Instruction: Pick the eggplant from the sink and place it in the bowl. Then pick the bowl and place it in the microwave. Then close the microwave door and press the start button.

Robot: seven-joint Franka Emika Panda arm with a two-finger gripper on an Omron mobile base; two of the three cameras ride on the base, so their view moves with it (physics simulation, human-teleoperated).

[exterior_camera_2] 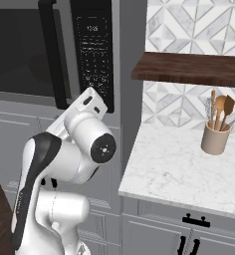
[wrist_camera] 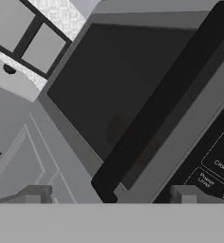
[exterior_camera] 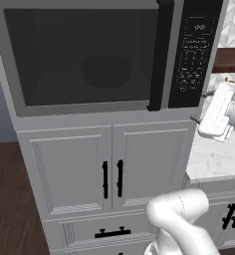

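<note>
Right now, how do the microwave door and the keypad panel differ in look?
The door is wide, with tinted glass showing the bowl dimly; the keypad is narrow, opaque black with small pale markings. The door carries a vertical black handle; the keypad has none. Both are dark and flush on the microwave front.

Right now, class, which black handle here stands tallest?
The microwave door handle: one long vertical bar beside the keypad. The cabinet handles below are short.
</note>
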